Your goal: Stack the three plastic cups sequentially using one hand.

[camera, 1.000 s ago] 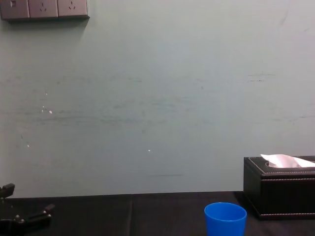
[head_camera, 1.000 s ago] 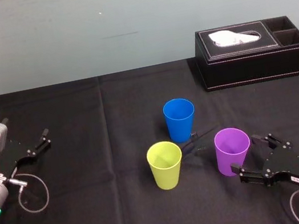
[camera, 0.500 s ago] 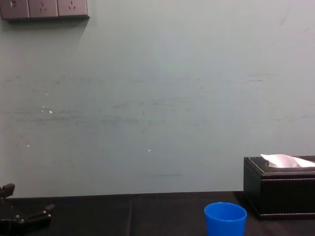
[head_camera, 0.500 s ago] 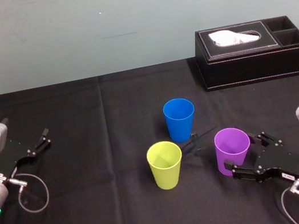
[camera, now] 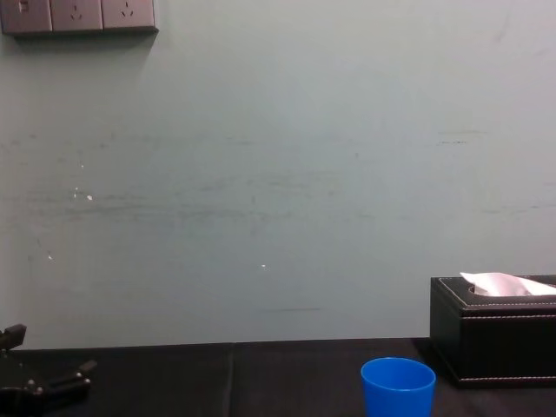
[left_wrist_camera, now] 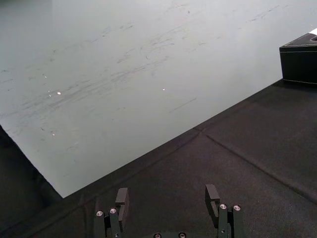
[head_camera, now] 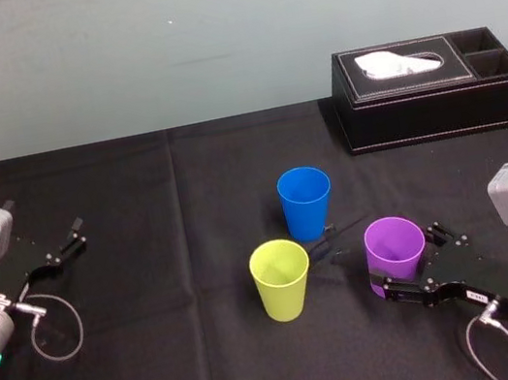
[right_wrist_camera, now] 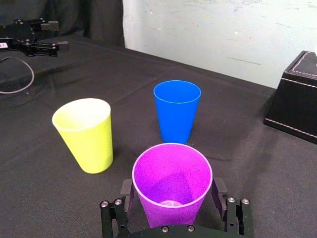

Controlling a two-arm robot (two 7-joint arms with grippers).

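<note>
Purple cup (head_camera: 394, 249) stood upright on black table (head_camera: 169, 264), between spread fingers of right end effector (head_camera: 405, 259). Blue cup (head_camera: 306, 202), yellow-green cup (head_camera: 281, 279) stood separately nearby. Left end effector (left_wrist_camera: 167, 194) rested spread at table's left.

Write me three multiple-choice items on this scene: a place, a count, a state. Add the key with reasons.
1. Where is the right gripper?
A. Parked far off to the left.
B. Fingers either side of the purple cup.
C. Raised high above everything.

2. How many cups stand on the table?
A. Two.
B. Four.
C. Three.

3. The left gripper is:
A. Open, holding nothing.
B. Shut on a cup.
C. Shut on nothing.

Key: B, its fingers flank that cup; C, the blue cup, the yellow-green cup and the purple one stand apart; A, its fingers are spread, nothing between.
</note>
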